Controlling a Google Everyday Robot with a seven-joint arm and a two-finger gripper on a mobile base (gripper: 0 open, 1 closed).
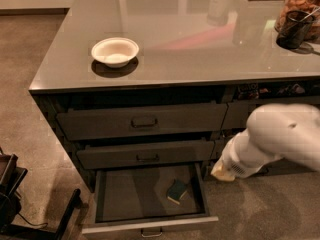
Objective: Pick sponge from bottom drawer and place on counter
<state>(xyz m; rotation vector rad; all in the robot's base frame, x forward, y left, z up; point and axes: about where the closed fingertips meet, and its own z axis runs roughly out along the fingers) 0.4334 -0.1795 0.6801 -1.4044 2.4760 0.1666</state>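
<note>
Sponge (177,191) is lying flat toward the right of the open bottom drawer (125,194), looking light and squashy, so I am favouring a pinch across its narrow width; my gripper (223,172) is hovering just right of the drawer, spread or not I cannot tell.

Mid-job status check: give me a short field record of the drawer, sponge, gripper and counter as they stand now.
bottom drawer: pulled open, dark interior showing
sponge: lying inside the bottom drawer, right of centre, green face up
gripper: at the arm's tip, outside the drawer past its right side, apart from the sponge
counter: white bowl near the front left, dark cup at far right
top drawer: shut
middle drawer: shut
task state: sponge not yet picked
</note>
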